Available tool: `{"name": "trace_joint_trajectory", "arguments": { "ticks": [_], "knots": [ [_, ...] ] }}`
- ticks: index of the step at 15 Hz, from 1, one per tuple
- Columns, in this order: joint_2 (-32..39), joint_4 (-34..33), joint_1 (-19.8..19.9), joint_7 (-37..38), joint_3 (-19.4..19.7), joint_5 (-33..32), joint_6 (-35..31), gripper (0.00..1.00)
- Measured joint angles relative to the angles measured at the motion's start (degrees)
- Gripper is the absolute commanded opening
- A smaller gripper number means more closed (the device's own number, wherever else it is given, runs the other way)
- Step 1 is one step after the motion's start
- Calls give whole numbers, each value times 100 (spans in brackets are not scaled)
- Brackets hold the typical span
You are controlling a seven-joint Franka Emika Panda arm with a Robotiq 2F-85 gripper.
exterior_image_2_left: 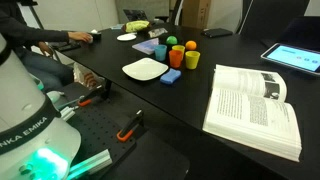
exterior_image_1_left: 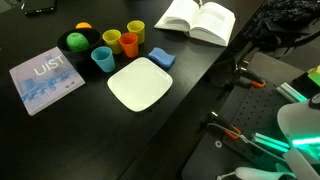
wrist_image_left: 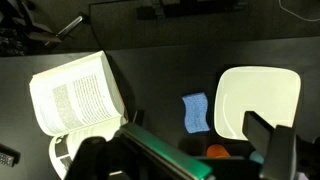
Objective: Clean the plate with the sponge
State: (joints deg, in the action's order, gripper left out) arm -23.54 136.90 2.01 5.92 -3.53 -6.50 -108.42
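Note:
The white square plate (exterior_image_1_left: pixel 140 85) lies flat on the black table, and shows in both exterior views (exterior_image_2_left: pixel 146 69). The blue sponge (exterior_image_1_left: pixel 161 58) lies on the table just beside one edge of the plate (exterior_image_2_left: pixel 171 76). In the wrist view the sponge (wrist_image_left: pixel 197 112) sits left of the plate (wrist_image_left: pixel 260 100), with a narrow gap between them. My gripper (wrist_image_left: pixel 198 150) is high above the table, well short of both, with its dark fingers wide apart and nothing between them. The gripper does not show in the exterior views.
Several coloured cups (exterior_image_1_left: pixel 129 44) and a black bowl with a green ball (exterior_image_1_left: pixel 75 42) cluster behind the plate. An open book (exterior_image_1_left: pixel 198 20) lies near the table's edge. A pale blue booklet (exterior_image_1_left: pixel 45 80) lies at the far side. A tablet (exterior_image_2_left: pixel 295 57) is at the back.

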Motion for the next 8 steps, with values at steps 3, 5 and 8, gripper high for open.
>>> {"name": "trace_joint_trajectory", "arguments": {
  "ticks": [3, 5, 8],
  "knots": [
    [-6, -46, 0, 0, 0, 0, -2, 100],
    [-5, -61, 0, 0, 0, 0, -2, 100],
    [-5, -62, 0, 0, 0, 0, -2, 100]
  ]
}}
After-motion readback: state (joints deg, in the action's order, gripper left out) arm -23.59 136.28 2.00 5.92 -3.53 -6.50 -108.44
